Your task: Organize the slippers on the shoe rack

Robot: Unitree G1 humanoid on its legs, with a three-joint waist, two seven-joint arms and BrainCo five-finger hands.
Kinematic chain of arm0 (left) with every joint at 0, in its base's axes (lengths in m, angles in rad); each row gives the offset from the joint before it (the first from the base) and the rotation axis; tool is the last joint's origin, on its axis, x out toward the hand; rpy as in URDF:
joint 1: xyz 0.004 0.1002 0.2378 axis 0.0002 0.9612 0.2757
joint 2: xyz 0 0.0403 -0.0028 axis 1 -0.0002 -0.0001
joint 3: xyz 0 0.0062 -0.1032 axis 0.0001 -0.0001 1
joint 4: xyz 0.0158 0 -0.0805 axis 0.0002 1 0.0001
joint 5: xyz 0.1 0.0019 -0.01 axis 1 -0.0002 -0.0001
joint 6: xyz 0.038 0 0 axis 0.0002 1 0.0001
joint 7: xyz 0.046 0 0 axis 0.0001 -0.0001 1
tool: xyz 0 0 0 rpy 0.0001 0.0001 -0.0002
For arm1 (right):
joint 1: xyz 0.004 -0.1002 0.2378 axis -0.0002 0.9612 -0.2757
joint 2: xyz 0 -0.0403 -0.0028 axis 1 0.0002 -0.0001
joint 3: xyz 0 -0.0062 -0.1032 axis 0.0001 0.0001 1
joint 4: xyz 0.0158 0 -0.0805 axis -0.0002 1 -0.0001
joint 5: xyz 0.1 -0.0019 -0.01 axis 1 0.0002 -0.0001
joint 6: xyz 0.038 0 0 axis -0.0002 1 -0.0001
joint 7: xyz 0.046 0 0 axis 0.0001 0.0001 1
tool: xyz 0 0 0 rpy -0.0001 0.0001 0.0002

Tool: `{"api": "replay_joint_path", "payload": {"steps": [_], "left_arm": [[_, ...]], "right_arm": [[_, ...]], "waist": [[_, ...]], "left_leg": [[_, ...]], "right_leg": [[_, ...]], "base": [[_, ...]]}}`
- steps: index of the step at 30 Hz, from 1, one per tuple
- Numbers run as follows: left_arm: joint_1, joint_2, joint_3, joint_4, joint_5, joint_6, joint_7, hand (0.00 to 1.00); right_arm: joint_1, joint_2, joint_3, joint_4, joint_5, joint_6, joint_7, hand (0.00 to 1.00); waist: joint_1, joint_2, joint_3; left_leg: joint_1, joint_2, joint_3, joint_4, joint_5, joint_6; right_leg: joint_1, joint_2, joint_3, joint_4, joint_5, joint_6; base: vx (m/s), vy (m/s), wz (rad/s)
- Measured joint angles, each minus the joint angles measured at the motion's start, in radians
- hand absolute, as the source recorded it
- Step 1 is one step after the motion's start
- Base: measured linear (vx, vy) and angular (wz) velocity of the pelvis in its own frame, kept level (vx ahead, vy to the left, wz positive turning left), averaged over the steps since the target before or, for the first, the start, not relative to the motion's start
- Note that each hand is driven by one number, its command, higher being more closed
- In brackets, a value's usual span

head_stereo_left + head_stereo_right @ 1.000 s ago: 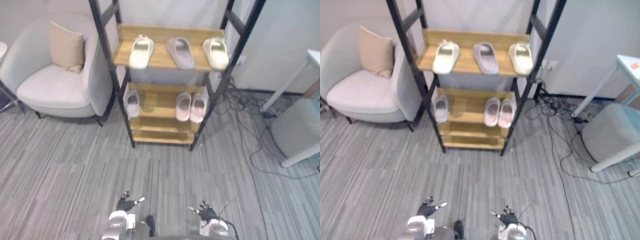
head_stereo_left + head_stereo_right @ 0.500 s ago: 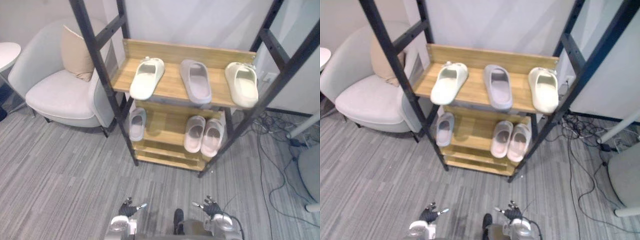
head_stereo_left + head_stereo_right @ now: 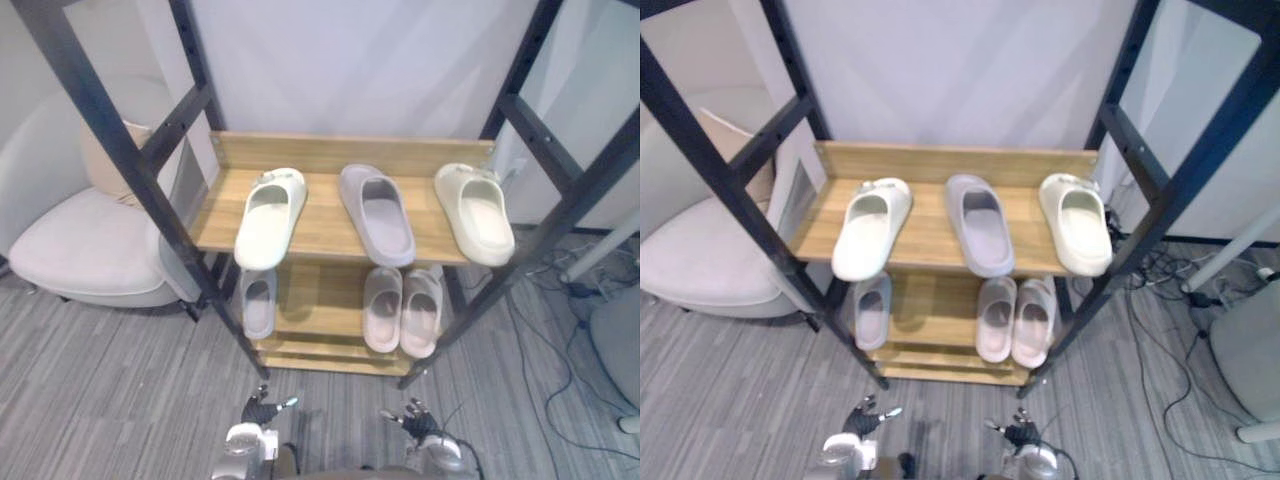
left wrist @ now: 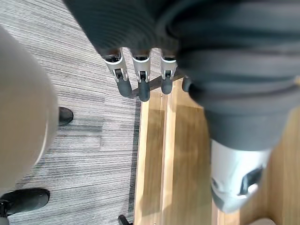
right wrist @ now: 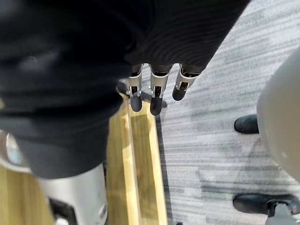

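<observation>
The shoe rack (image 3: pixel 330 232) has black posts and wooden shelves. On its upper shelf lie a cream slipper (image 3: pixel 268 217) at the left, a lilac-grey slipper (image 3: pixel 377 213) in the middle and a second cream slipper (image 3: pixel 478 211) at the right. The shelf below holds one grey slipper (image 3: pixel 257 303) at the left and a pinkish pair (image 3: pixel 402 310) side by side at the right. My left hand (image 3: pixel 262 409) and right hand (image 3: pixel 418 420) hang low before the rack, both open and holding nothing. Straight fingers (image 4: pixel 140 84) show over the lowest wooden shelf's edge.
A pale armchair (image 3: pixel 70 240) with a beige cushion (image 3: pixel 100 165) stands left of the rack. Cables (image 3: pixel 570 330) trail on the grey floor to the right, by a white table leg (image 3: pixel 600 250) and a grey pouf (image 3: pixel 615 340).
The whole picture has shifted: the camera has come closer to the rack, which now looms larger. The slippers lie as before, and both hands stay low and open.
</observation>
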Motion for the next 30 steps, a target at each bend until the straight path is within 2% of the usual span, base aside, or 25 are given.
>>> {"api": "replay_joint_path", "payload": {"steps": [4,6,14,19,24,30], "left_arm": [[0.002,0.002,-0.032,0.021,0.005,-0.002,-0.001,0.0],[-0.001,0.008,-0.037,0.035,0.005,-0.002,0.0,0.0],[-0.008,0.023,-0.054,0.061,0.003,-0.002,0.0,0.0],[-0.003,0.036,-0.068,0.06,0.003,0.0,0.004,0.0],[0.023,0.049,-0.068,0.016,0.003,0.0,0.011,0.0],[0.041,0.049,-0.068,-0.007,0.004,0.0,0.014,0.0]], "right_arm": [[-0.008,-0.005,-0.006,0.032,-0.001,-0.002,0.006,0.0],[-0.011,-0.005,-0.005,0.037,-0.001,-0.002,0.009,0.0],[-0.011,-0.024,0.016,0.029,-0.002,-0.001,-0.003,0.0],[0.077,-0.037,0.058,-0.238,-0.016,0.006,-0.036,0.0],[0.173,-0.036,0.082,-0.572,-0.124,-0.004,-0.062,0.0],[0.261,-0.022,0.092,-0.847,-0.168,-0.013,-0.062,0.0]], "waist": [[-0.001,0.015,-0.016],[-0.002,0.016,-0.02],[-0.011,0.003,-0.03],[-0.028,-0.005,-0.027],[-0.046,-0.025,-0.024],[-0.052,-0.021,-0.023]], "left_leg": [[0.067,-0.031,0.016,-0.094,0.022,0.026],[0.074,-0.034,0.016,-0.117,0.031,0.028],[0.098,-0.034,0.014,-0.2,0.08,0.026],[0.097,-0.036,0.023,-0.235,0.104,0.035],[0.089,-0.04,0.035,-0.238,0.108,0.04],[0.087,-0.037,0.054,-0.238,0.105,0.038]], "right_leg": [[0.025,-0.025,0.011,-0.029,-0.002,0.007],[0.023,-0.027,0.011,-0.035,-0.002,0.008],[0.014,-0.022,0.013,-0.052,0.007,0.011],[-0.003,-0.022,0.027,-0.068,0.032,0.019],[-0.019,-0.025,0.042,-0.069,0.042,0.028],[-0.031,-0.023,0.063,-0.068,0.042,0.029]], "base": [[0.1,0.078,-0.08],[0.05,0.01,-0.02],[-0.02,-0.028,-0.01],[-0.07,-0.008,-0.08],[-0.07,0.004,-0.07],[-0.03,-0.021,-0.1]]}}
